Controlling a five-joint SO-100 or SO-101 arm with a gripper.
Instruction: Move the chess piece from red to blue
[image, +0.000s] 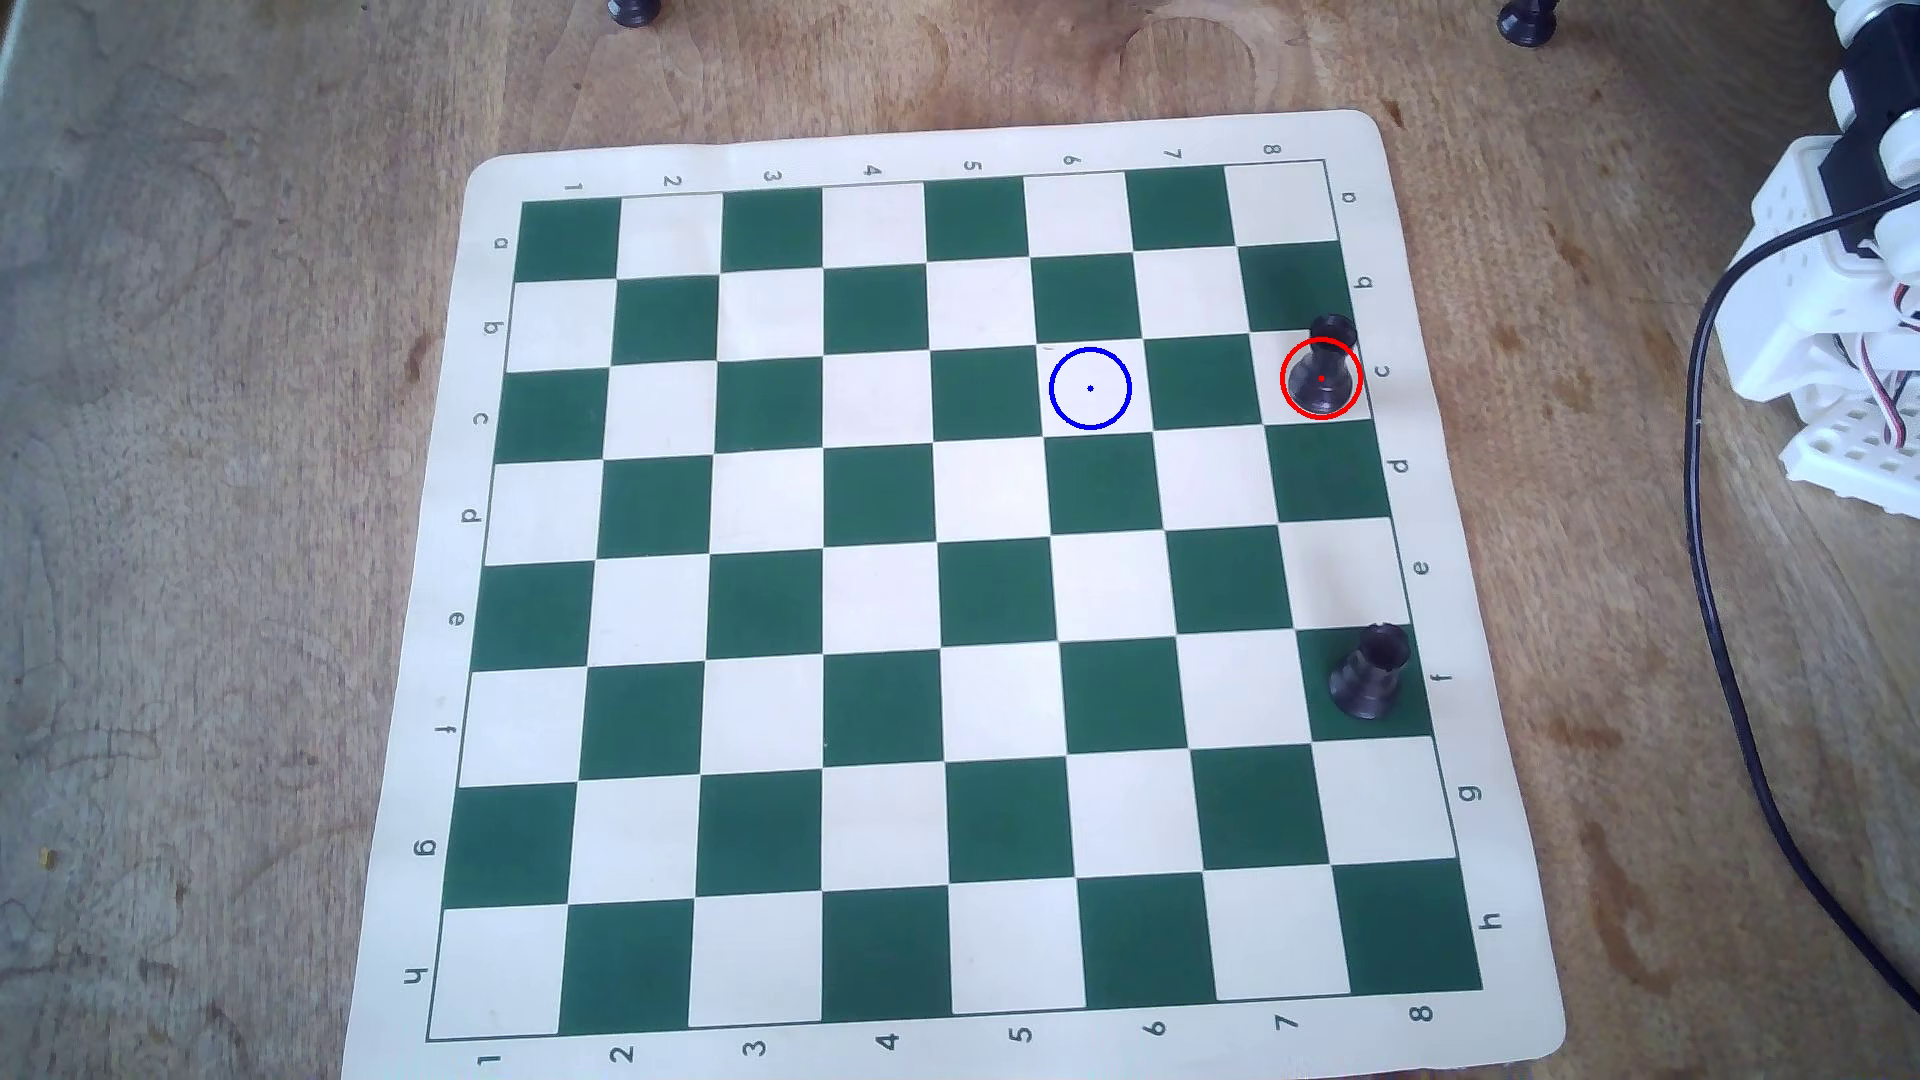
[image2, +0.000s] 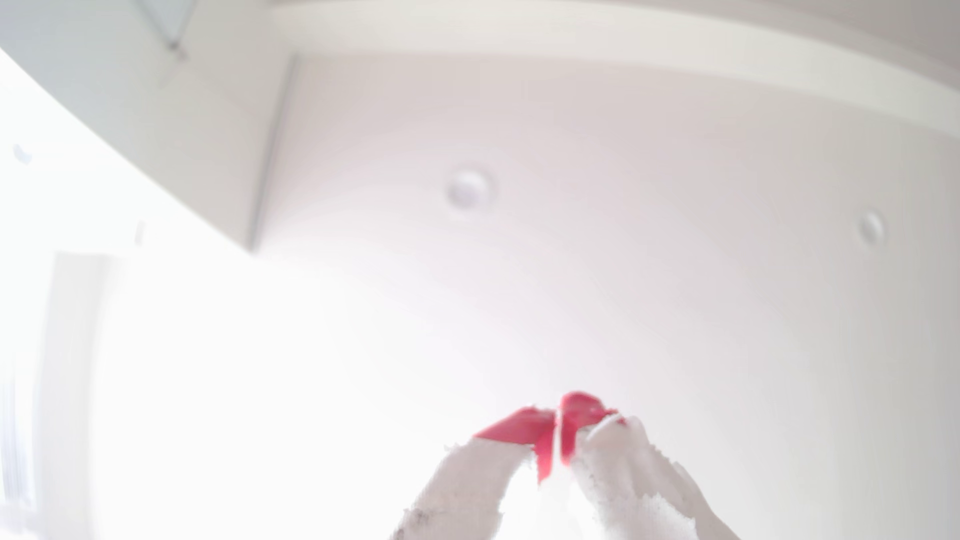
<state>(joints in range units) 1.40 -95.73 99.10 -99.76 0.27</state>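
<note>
In the overhead view the small black chess piece (image: 1325, 363) stands upright on the white square at the board's right edge, its base inside the red circle (image: 1285, 400). The blue circle (image: 1090, 388) lies two squares to its left on an empty white square. The white arm (image: 1839, 312) is folded at the right edge, off the board; its fingers do not show there. In the wrist view my gripper (image2: 557, 415) points up at a white ceiling, its red-tipped fingers (image2: 519, 427) pressed together with nothing between them.
A green and white chess mat (image: 727, 498) lies on the wooden table. A stockier black piece (image: 1369, 673) stands on a green square lower at the right edge. Two black pieces (image: 633, 10) (image: 1527, 21) stand off the board at the top. A black cable (image: 1714, 623) runs down the right.
</note>
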